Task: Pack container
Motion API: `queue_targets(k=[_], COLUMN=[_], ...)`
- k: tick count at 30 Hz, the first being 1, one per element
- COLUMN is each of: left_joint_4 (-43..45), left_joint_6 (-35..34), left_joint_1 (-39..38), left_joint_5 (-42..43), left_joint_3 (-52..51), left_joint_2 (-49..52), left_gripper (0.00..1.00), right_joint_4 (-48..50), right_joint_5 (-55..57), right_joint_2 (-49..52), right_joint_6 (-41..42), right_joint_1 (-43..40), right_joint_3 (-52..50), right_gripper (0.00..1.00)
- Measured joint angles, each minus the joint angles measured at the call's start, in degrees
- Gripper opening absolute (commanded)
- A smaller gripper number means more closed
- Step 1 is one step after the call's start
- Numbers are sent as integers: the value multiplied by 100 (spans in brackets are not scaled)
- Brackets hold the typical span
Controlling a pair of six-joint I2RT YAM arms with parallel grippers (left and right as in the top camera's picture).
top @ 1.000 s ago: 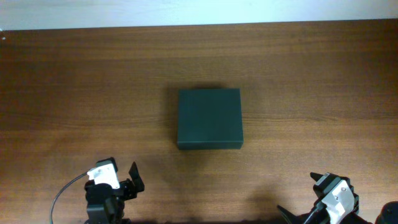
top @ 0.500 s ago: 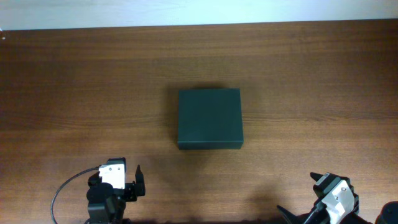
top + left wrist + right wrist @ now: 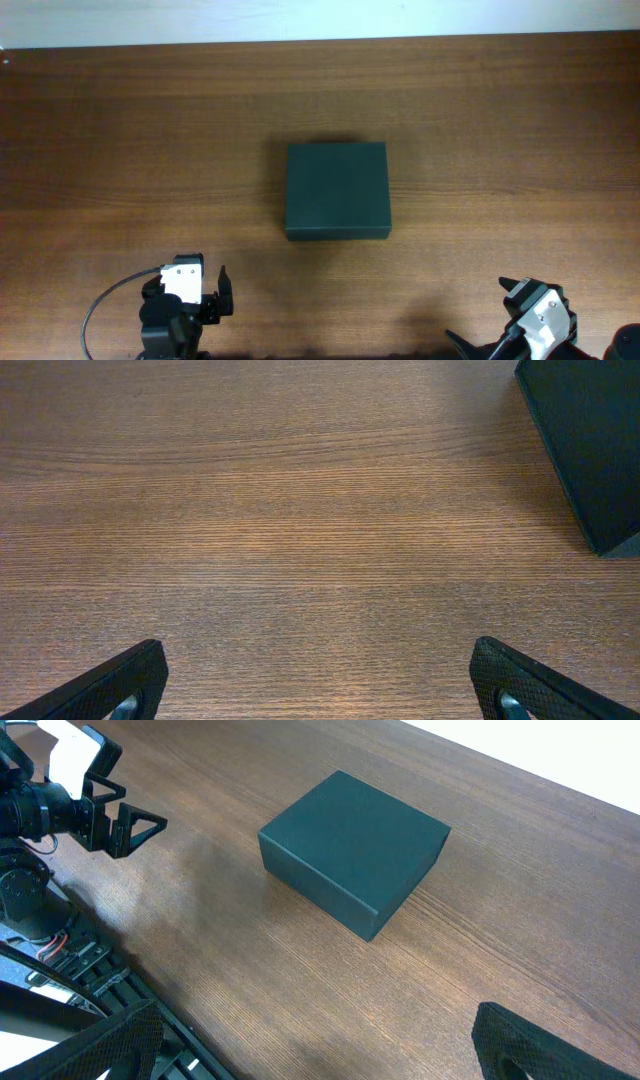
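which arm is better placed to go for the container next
Probably left: seen from overhead, the left pincer, open, sits nearer the container, which is closed. The right pincer, also open, is farther off to the side. Neither touches it.

Overhead: fixed above the desk (image 3: 120, 130), looking straight down, far enough back to take in most of the top. Left tool (image 3: 200, 290) and right tool (image 3: 487, 315) sit at the bottom edge. Left wrist: low, close to the desk, facing forward-down past its own fingertips (image 3: 115, 680). Only a corner of the container (image 3: 590, 440) shows, ahead-right of that tool. Right wrist: higher, oblique, facing ahead-left of its tool, with the whole container plus the left tool in frame. Container is common to all three views.
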Motion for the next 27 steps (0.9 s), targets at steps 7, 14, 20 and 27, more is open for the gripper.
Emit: queue_targets(k=[7, 14, 20, 27], left_joint_4=[0, -4, -15, -15], left_joint_6=[0, 2, 2, 2], left_joint_1=[0, 0, 0, 0], left_joint_5=[0, 0, 2, 2], left_joint_3=[0, -2, -15, -35], left_joint_2=[0, 0, -7, -11], left_gripper=[99, 99, 99, 99], right_joint_4=[4, 804, 2094, 3025], right_joint_5=[2, 275, 1027, 1460], right_joint_2=[0, -59, -745, -1692], right_joint_6=[4, -2, 0, -2], right_joint_1=[0, 0, -2, -240], right_joint_3=[0, -201, -1801, -3969], right_gripper=[99, 99, 99, 99])
